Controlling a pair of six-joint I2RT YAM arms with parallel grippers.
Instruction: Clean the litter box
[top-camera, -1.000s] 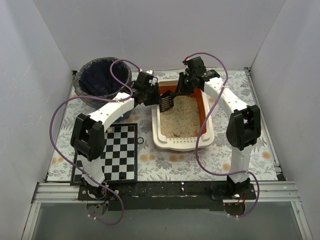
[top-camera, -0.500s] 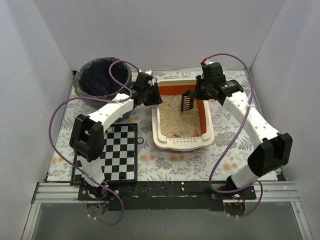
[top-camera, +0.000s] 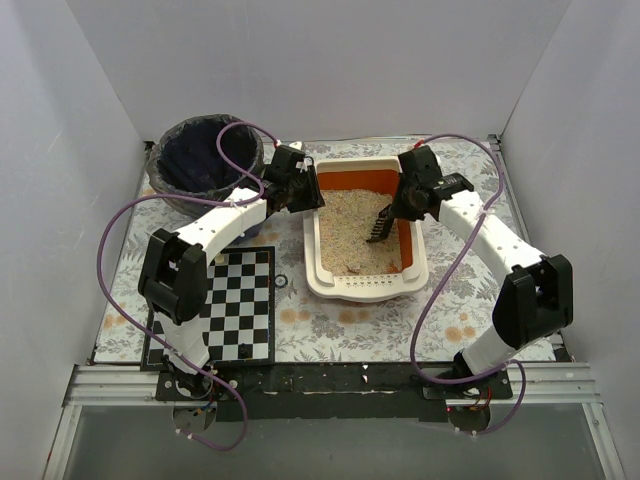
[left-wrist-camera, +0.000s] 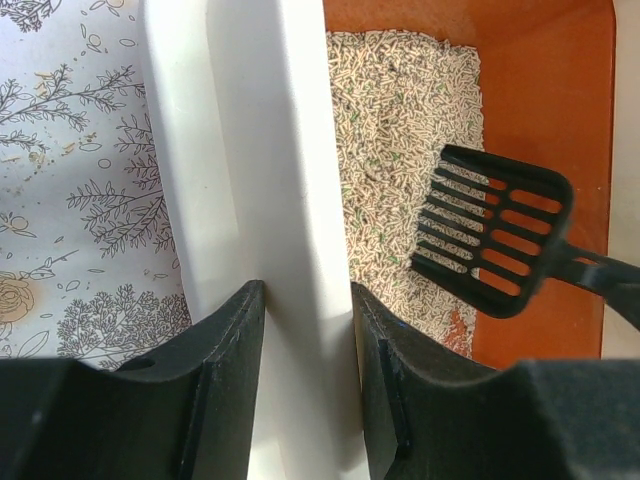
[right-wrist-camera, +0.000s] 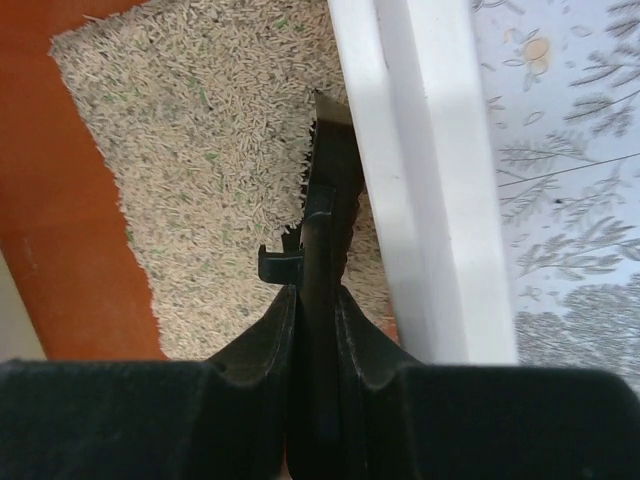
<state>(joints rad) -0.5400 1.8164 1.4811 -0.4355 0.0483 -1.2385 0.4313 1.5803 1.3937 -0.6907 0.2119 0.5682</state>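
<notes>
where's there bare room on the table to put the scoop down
Free: the flowered cloth between the near end of the litter box and the black rail, and the checkered mat beside it. Crowded: around the bin and left pincer, and right of the box under the right arm and its cable.

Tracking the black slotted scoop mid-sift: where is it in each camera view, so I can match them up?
Top external: the scoop is over the litter, on the right side of the litter box.
Left wrist: right of centre, slotted face to the camera, over litter and orange floor.
Right wrist: centre, seen edge-on, gripped in the right tool.
Shared landmark: the beige litter patch, visible in all three.
</notes>
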